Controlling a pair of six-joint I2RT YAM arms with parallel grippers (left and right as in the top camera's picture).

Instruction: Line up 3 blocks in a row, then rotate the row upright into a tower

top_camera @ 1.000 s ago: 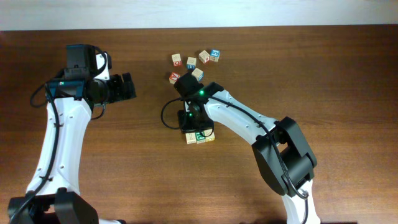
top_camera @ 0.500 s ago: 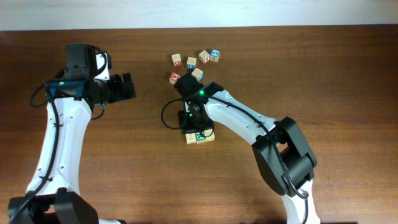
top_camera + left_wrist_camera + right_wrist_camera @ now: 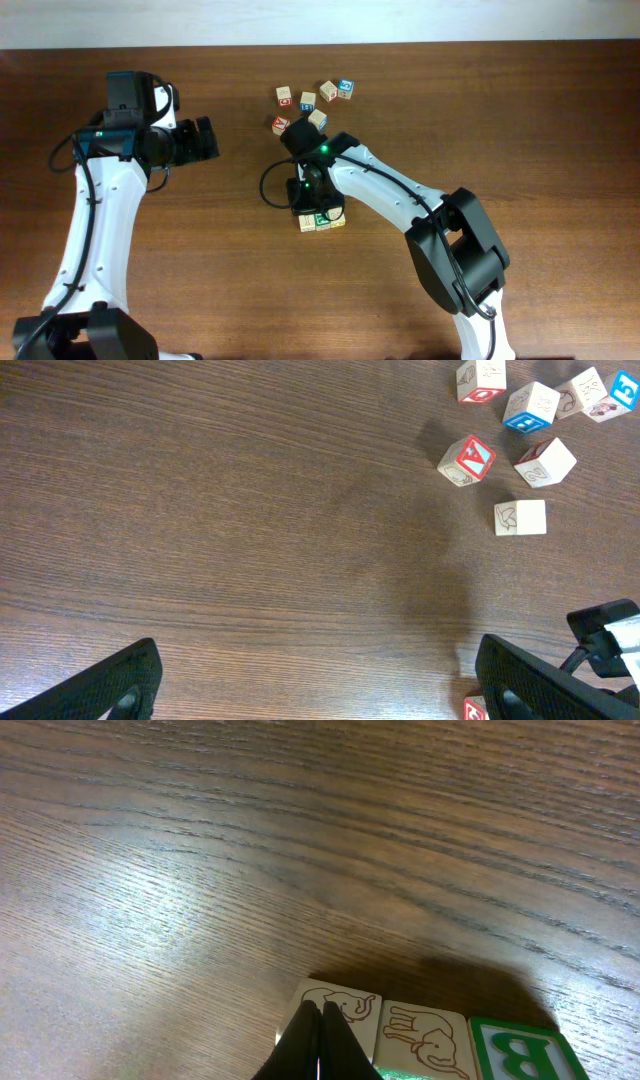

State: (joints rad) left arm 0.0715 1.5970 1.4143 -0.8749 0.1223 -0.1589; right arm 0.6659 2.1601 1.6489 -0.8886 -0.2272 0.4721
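The left fingers [image 3: 120, 682] stand wide apart above the bare desk [image 3: 250, 510], well away from everything, and they hold nothing. The right fingers [image 3: 310, 1055] are pressed together with no gap and grip nothing. Their tips are at the end block of one row; I cannot tell if they touch it. The blocks [image 3: 321, 220] lie near the middle of the desk in two straight rows, side against side. They are of pale wood. Two show a brown elephant drawing and one shows a green B in a green border. Behind the rows, seven other cubes [image 3: 520, 517] lie loosely, some with red or blue marks.
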